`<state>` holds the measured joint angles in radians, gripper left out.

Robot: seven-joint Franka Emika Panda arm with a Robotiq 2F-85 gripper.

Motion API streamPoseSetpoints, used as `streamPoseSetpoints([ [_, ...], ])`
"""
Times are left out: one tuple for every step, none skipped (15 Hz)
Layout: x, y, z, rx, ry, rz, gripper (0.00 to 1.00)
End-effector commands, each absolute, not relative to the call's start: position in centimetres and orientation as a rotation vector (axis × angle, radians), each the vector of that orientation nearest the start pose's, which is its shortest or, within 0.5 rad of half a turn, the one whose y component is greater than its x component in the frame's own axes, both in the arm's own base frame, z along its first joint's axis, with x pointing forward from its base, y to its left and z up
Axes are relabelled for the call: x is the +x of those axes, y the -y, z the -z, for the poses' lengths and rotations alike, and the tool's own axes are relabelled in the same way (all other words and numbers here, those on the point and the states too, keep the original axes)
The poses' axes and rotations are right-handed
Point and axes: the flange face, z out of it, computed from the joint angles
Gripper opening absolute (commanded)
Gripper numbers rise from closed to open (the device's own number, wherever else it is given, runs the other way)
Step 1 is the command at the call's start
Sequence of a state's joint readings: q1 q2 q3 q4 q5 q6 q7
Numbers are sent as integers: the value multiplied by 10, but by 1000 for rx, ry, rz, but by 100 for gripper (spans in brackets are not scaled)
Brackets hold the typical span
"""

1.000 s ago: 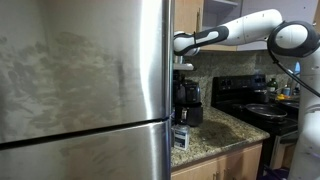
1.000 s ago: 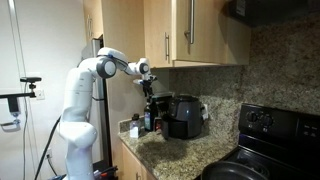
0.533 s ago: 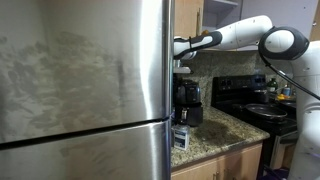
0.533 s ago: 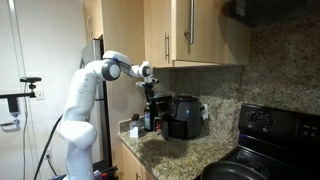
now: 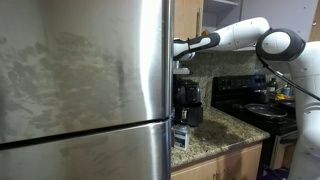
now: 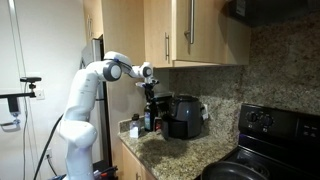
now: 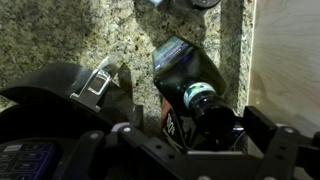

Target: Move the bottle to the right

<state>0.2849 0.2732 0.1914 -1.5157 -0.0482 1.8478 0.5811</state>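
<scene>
The dark bottle (image 6: 150, 118) stands upright on the granite counter, just beside the black air fryer (image 6: 183, 116). In the wrist view I look down on the bottle (image 7: 190, 85); its dark cap and a green-edged label show. My gripper (image 6: 150, 88) hangs right above the bottle's top. In the wrist view its two fingers (image 7: 198, 132) stand open, one on each side of the bottle's top, with gaps to it. In an exterior view the gripper (image 5: 181, 64) sits above the air fryer (image 5: 189, 100), and I cannot make out the bottle there.
A steel fridge (image 5: 85, 90) fills the side next to the counter. Wooden cabinets (image 6: 190, 30) hang close above my gripper. A black stove (image 6: 270, 140) with a pan stands further along the counter. Small items (image 6: 134, 127) lie near the counter edge.
The arm's elbow has shifted a little. The gripper stays open over the bottle's top, and the bottle has not moved.
</scene>
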Motion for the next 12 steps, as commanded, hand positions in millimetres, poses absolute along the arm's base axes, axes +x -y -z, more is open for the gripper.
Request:
streamPoseSetpoints([
  [586,-286,-506,-3111,-157,39,100],
  [586,-287,-503,-3114,-162,25,100],
  [587,-287,-499,-3118,-169,19,100],
  [588,-287,-497,-3118,-166,0,100],
  [586,-287,-504,-3113,-154,45,100],
  [586,-287,-501,-3115,-154,36,100],
  [587,-288,-498,-3117,-155,29,100],
  [588,-288,-496,-3118,-155,25,100],
  [588,-288,-497,-3118,-143,40,75],
  [588,-289,-497,-3120,-142,50,74],
  [588,-289,-497,-3119,-136,53,68],
  [588,-290,-497,-3120,-131,57,60],
])
